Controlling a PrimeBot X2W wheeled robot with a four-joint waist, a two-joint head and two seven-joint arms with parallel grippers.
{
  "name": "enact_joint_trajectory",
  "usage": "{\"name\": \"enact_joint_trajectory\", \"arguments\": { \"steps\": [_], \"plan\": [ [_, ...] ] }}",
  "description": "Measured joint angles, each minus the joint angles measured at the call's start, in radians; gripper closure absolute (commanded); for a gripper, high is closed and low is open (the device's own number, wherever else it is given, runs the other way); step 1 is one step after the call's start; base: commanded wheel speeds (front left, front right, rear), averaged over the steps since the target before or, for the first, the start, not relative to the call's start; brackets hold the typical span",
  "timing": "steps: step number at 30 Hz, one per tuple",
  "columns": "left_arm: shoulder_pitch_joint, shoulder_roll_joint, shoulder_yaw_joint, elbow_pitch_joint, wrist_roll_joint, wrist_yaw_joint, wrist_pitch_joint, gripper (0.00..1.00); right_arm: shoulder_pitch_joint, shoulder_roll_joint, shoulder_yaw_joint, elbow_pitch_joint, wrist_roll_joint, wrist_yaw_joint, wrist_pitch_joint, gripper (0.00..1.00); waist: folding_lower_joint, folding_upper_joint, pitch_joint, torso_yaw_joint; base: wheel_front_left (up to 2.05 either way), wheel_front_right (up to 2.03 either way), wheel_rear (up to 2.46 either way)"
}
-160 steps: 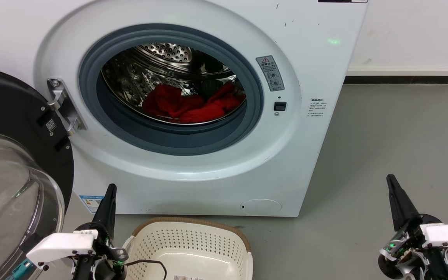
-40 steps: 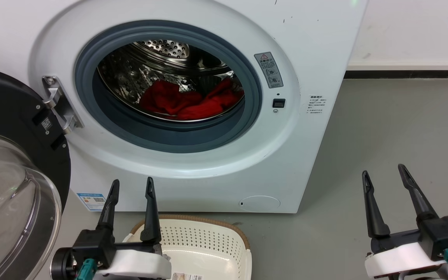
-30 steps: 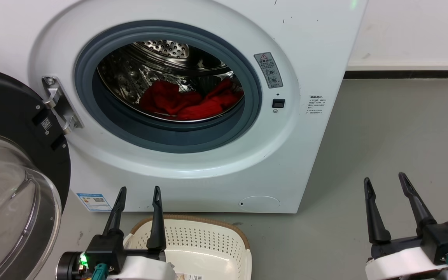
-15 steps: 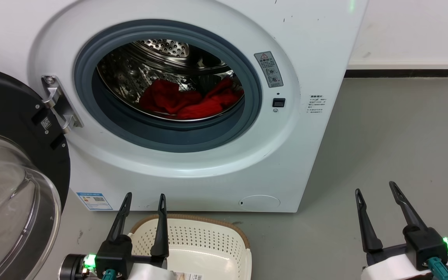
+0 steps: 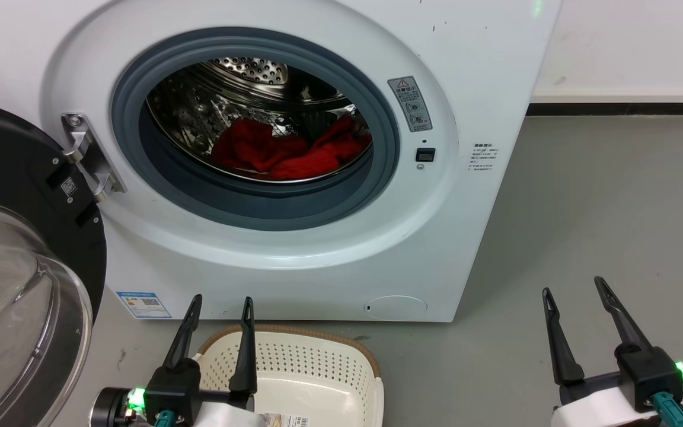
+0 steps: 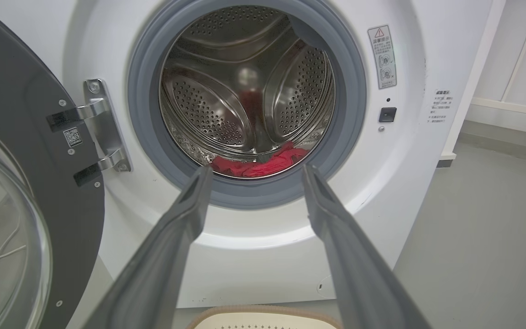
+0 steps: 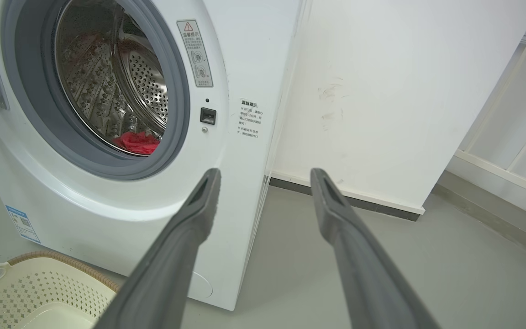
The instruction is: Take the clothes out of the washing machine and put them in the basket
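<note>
Down at the lower left, the left gripper (image 5: pixel 223 298) has its two dark fingers spread apart and holds nothing. The fingers point up the head view toward the white base of the washing machine (image 5: pixel 318 261). Its right finger stands over the left part of the basket (image 5: pixel 318 363), which sits on the floor (image 5: pixel 584 207) just in front of the machine, cream-walled and brown-rimmed. The right gripper (image 5: pixel 574 285) is likewise spread and holding nothing. It hangs over bare grey floor, right of the machine's corner and well apart from the basket.

Both arms sit low at the frame's bottom edge, showing black gripper bodies, pale wrist shells and a green light on each.

Higher up, the clothes (image 5: pixel 282 157) lie as a red heap on the bottom of the perforated steel drum (image 5: pixel 246 71), behind the lower lip of the grey seal (image 5: pixel 258 207). The door (image 5: pixel 21 178) hangs wide open at the left on its metal hinge (image 5: pixel 86 157), with its glass bulging toward the camera. In the left wrist view, the porthole stands straight ahead between the fingers.
</note>
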Motion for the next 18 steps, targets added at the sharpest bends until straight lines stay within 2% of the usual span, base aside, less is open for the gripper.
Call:
{"name": "enact_joint_trajectory", "arguments": {
  "steps": [7,10,15,18],
  "plan": [
    [-0.003,0.000,0.007,0.003,-0.013,-0.006,0.000,0.00,-0.003,0.000,-0.008,0.000,0.000,0.000,0.000,0.00,0.0000,0.0000,0.017,-0.006,0.00,0.00,0.00],
    [-0.033,-0.001,0.014,0.014,-0.002,-0.024,0.000,0.00,-0.025,0.000,-0.013,-0.004,0.000,0.000,0.000,0.00,0.0000,0.0000,0.043,-0.016,0.00,0.00,0.00],
    [-0.149,0.017,0.048,0.062,-0.009,-0.083,0.000,0.00,-0.081,-0.001,-0.019,-0.033,0.019,0.000,0.000,0.00,0.0000,0.0000,0.118,-0.048,0.00,0.00,0.00],
    [-0.255,0.062,0.061,0.116,-0.005,-0.119,0.000,0.00,-0.109,-0.001,-0.018,-0.047,0.042,0.000,0.000,0.00,0.0000,0.0000,0.173,-0.076,0.00,0.00,0.00]
  ]
}}
